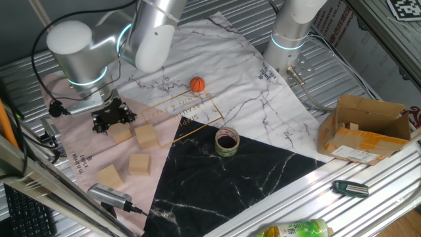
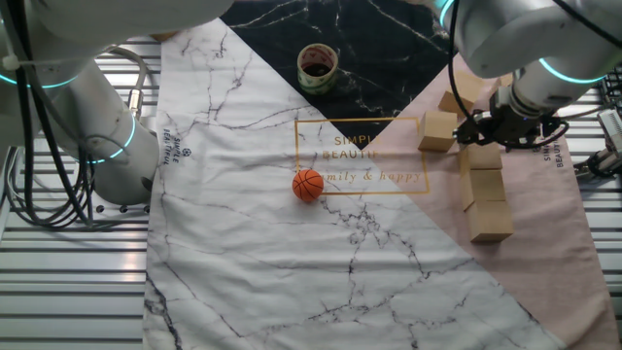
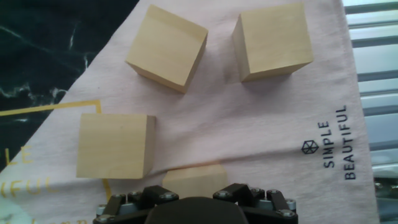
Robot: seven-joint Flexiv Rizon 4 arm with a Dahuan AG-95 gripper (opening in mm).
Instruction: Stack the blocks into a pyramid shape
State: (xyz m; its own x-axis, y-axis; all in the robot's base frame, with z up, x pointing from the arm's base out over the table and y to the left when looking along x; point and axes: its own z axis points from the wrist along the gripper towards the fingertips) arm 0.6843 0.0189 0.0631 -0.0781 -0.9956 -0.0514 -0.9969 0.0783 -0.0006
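Over on the pale pink part of the patterned cloth, the claw (image 1: 113,118) sits low, right down among the blocks. From the hand view its black body fills the bottom edge and one block (image 3: 194,180) peeks out just beneath it, so close that I cannot tell whether the fingers are pressed on it or merely straddling it; the claw stands wide open.

Three more blocks lie ahead of it in the hand view: one (image 3: 115,145) just beside the hidden one, near the gold lettering, and two (image 3: 166,46) (image 3: 272,40) farther off, side by side but apart, the first turned at an angle.

From the other fixed view, further blocks form a short touching row (image 2: 486,202) on the pink cloth below the claw, with a single block (image 2: 437,130) at the edge of the gold frame.

An orange ball (image 1: 197,84) rests on the white marble print, well apart from the blocks. A tape roll (image 1: 227,141) stands where the black cloth begins. At the far side of the worktop (image 1: 368,174) an open cardboard box (image 1: 365,128) sits on the metal slats.
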